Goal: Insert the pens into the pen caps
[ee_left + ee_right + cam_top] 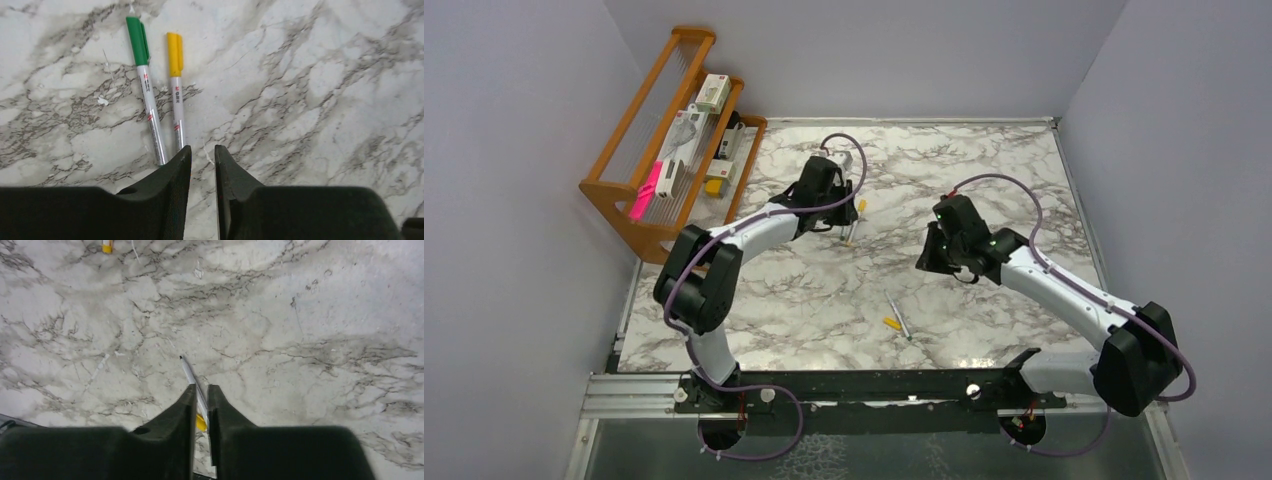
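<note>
Two grey pens lie side by side on the marble table (984, 170), one with a green cap (138, 40) on it and one with a yellow cap (174, 53). They also show in the top view (853, 226). My left gripper (202, 150) hangs just short of their rear ends, its jaws a narrow gap apart and empty. A third pen (898, 316) lies uncapped mid-table with a loose yellow cap (891, 323) beside it. My right gripper (200, 388) hovers behind and to the right of this pen (188, 371), jaws almost together and empty; the pen and cap (200, 423) show through the gap.
A wooden rack (614, 193) stands at the back left with small boxes and a pink marker (644, 192). Grey walls close the table on the left, back and right. A small yellow-ended thing (106, 246) lies at the top edge of the right wrist view.
</note>
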`<state>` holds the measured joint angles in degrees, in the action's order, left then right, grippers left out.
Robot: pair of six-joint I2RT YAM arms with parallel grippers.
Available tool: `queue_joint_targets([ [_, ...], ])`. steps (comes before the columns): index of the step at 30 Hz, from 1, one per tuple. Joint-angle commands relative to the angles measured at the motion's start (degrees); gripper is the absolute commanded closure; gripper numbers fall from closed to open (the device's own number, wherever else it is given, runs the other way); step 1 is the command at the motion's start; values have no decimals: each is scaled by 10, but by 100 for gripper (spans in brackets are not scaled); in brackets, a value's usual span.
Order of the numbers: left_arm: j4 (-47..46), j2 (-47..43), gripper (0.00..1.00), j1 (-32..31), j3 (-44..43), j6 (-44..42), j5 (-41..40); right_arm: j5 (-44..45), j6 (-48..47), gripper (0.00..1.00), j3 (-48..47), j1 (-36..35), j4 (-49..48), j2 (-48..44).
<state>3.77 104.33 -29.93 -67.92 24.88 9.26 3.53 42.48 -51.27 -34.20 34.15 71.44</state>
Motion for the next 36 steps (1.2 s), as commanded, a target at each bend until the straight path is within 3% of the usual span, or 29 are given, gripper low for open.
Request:
queue_joint_targets([
  [1, -49, -83, 75, -3, 21, 7, -14, -43, -62, 77, -8, -13, 24, 31],
  [3, -47, -90, 75, -3, 20, 11, -6, -49, -70, 65, -9, -29, 15, 58],
  [6, -45, -91, 75, -4, 23, 20, 0, -37, -79, 58, -27, -70, 7, 101],
  [15, -41, -93, 75, -2, 23, 19, -8, 9, -73, 56, -77, -137, 25, 198],
  [24, -55, -106, 73, -1, 41, 14, -9, 20, -66, 56, -58, -148, 32, 233],
  [29, -68, -116, 65, -1, 47, 13, -11, 19, -56, 66, -50, -148, 28, 244],
  [33, -53, -116, 47, 3, 43, 27, -5, 24, -56, 89, -51, -148, 28, 251],
  [36, -48, -114, 41, 5, 44, 31, 8, 32, -55, 97, -53, -148, 32, 251],
])
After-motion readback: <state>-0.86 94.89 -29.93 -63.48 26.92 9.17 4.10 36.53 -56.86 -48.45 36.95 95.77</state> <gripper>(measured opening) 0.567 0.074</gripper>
